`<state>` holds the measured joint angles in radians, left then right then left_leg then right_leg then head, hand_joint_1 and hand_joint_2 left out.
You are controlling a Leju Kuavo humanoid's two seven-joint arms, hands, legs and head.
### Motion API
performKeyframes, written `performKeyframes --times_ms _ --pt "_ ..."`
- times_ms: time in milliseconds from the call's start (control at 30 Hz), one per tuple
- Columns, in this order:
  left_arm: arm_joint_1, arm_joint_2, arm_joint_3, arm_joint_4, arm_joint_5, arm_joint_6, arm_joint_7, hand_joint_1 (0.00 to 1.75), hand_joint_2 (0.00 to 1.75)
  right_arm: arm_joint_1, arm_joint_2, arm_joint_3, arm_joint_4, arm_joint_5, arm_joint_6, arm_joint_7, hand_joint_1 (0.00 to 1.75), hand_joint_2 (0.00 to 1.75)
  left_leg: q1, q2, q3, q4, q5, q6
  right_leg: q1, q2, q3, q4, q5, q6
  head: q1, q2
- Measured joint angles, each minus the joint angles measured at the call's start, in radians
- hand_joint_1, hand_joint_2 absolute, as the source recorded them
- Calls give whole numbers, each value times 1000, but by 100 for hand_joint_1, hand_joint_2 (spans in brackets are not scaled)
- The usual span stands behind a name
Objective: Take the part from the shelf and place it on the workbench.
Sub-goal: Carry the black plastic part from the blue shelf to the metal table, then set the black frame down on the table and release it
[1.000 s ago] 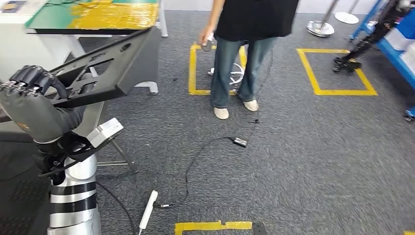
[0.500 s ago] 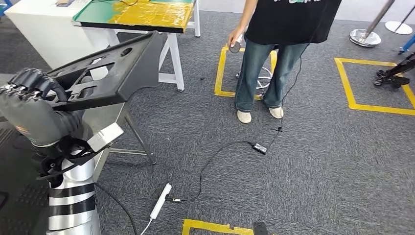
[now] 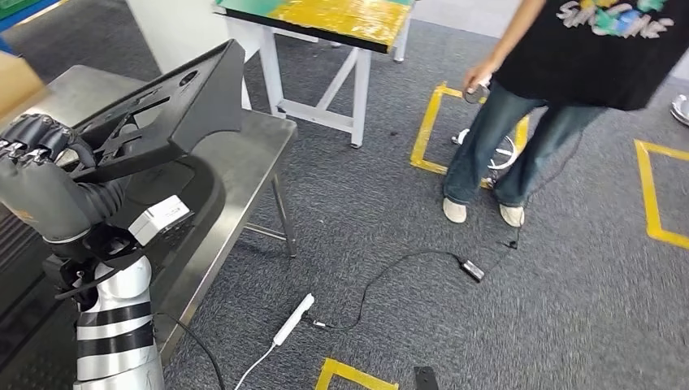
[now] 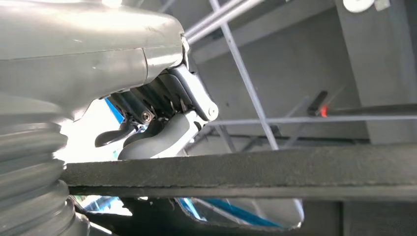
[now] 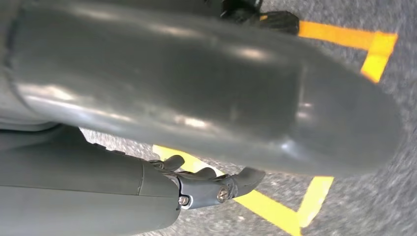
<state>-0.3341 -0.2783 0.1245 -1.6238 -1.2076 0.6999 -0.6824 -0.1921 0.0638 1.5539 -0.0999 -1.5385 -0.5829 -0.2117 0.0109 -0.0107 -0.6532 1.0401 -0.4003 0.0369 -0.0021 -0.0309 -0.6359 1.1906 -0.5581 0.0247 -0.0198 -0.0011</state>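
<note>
My left hand (image 3: 45, 175) grips the near edge of the black plastic part (image 3: 175, 106), a flat moulded panel with cut-outs. The panel tilts up and away from me, above the steel workbench (image 3: 260, 150) at the left. In the left wrist view my fingers (image 4: 162, 108) curl over the part's rough black edge (image 4: 246, 172). My right hand (image 5: 211, 184) hangs over grey carpet with yellow tape; its fingers are spread and hold nothing.
A person (image 3: 569, 73) in jeans stands on the carpet at the upper right. A white-legged table (image 3: 325, 16) with a green and yellow top stands behind the bench. A power strip (image 3: 292, 318) and a cable with an adapter (image 3: 471, 268) lie on the floor.
The whole view has swung, so the camera moved. The steel workbench has come into view beneath the part. My left hand keeps its hold on the part.
</note>
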Motion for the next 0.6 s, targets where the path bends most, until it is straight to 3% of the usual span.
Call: performKeyframes --times_ms 67,100,167,233,300,367,433,500,567,600 --pt "1 0 3 1 -4 0 0 175 175 2 1 0 0 0 0 1 0 0 0 -33 -3 0 2 3 -2 23 -61 114 -33 2 3 0" --pt "2 0 4 1 -6 0 0 175 175 3 1 0 0 0 0 2 0 0 0 -49 -4 0 4 3 -3 26 -68 119 -27 7 4 0" --pt "2 0 7 1 -9 0 1 175 175 4 1 1 0 2 0 3 0 0 1 -81 -4 0 7 0 -7 42 -26 16 26 22 4 0" --pt "1 0 9 1 -10 0 2 175 175 2 1 1 0 3 0 3 0 0 0 -107 -7 1 11 -8 -13 84 34 -116 77 26 3 0" --pt "1 0 9 1 -11 0 3 175 175 2 2 1 0 3 0 3 0 0 -1 -124 -12 0 16 -18 -11 103 57 -161 92 16 2 0" --pt "0 2 10 1 -14 0 4 175 175 1 5 1 0 4 0 2 0 0 1 -136 -17 -3 22 -29 -9 83 60 -164 99 2 2 0" --pt "-2 5 11 1 -15 0 6 175 175 -1 8 1 0 5 0 2 0 0 -2 -94 -33 24 3 -37 -13 60 61 -169 105 -12 -4 0" --pt "-4 7 10 1 -16 0 9 175 175 1 9 1 0 6 0 1 0 0 -4 -28 -77 123 -58 -44 -12 34 61 -171 107 -22 -14 0" --pt "-2 8 10 1 -17 0 12 175 175 4 10 1 0 6 0 1 0 0 0 -5 -128 242 -111 -49 -8 5 61 -171 106 -27 -18 0" --pt "-1 8 10 1 -17 0 14 175 175 5 10 1 0 6 0 1 0 0 1 -1 -136 266 -114 -50 -7 -11 61 -171 105 -29 -19 0"
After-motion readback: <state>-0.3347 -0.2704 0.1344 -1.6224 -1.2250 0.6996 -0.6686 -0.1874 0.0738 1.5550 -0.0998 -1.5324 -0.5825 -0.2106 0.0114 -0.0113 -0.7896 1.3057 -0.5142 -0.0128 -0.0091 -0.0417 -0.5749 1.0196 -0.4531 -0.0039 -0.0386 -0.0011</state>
